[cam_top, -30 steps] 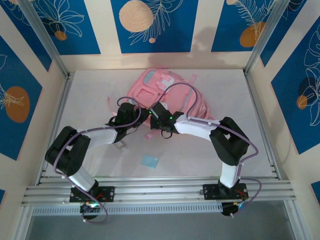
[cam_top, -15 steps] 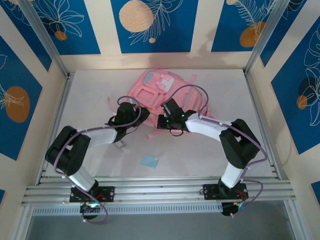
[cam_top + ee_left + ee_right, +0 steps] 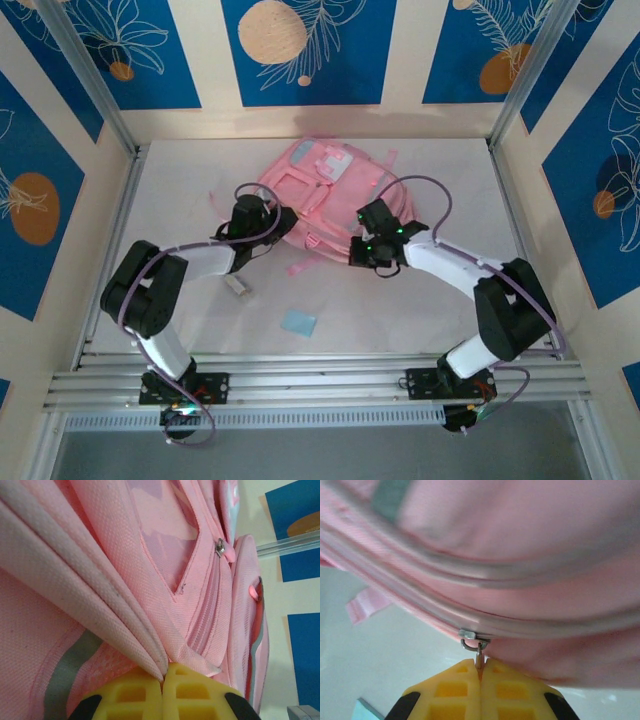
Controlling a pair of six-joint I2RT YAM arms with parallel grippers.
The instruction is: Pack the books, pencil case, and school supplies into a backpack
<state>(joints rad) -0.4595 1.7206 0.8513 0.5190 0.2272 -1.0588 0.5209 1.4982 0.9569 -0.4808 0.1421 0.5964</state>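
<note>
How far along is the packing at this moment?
Done: nothing confirmed; the backpack hides its contents. In hand: the left gripper pinches a fabric edge of the backpack while the right gripper is shut on the zipper pull. Left: the light-blue pad and a small whitish piece lie on the table, unpacked.

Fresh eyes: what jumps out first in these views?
The pink backpack lies midway across the table, gripped from two sides. The left gripper is shut on a fold of its fabric; the right gripper is shut on a zipper pull at its near edge. A light-blue pad lies loose in front of it.
</note>
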